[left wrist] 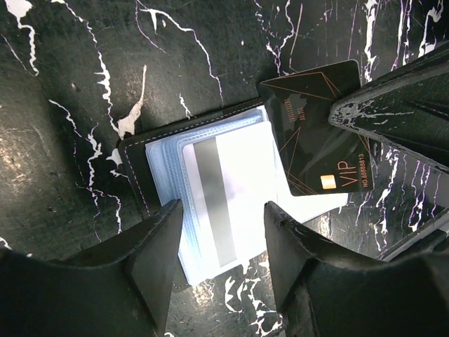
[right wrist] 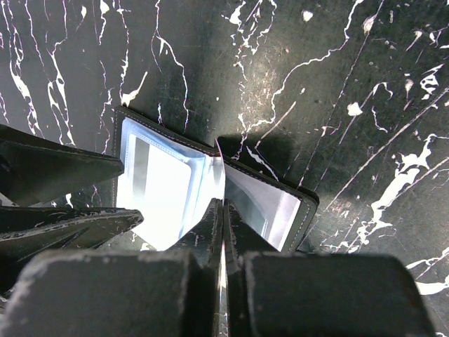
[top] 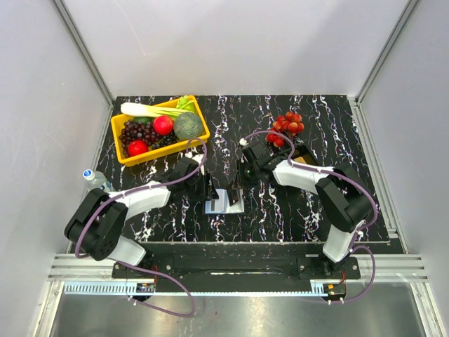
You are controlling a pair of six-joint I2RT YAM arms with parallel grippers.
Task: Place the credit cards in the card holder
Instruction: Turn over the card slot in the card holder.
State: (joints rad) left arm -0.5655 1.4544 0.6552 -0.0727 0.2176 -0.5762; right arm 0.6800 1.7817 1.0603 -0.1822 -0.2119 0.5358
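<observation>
The black, white-veined tabletop [top: 280, 210] carries the open card holder [top: 226, 202] by the middle of its near edge. The left end effector [left wrist: 223, 214] hangs over the holder's pale sleeves, fingers apart. The right end effector [right wrist: 223, 210] is clamped on a black credit card [left wrist: 319, 133] at the holder's fold. Farther back, a yellow tray [top: 165, 149] of produce fills the far left corner, red grapes [top: 286, 126] lie mid-far, and grey walls [top: 231, 42] enclose everything.
</observation>
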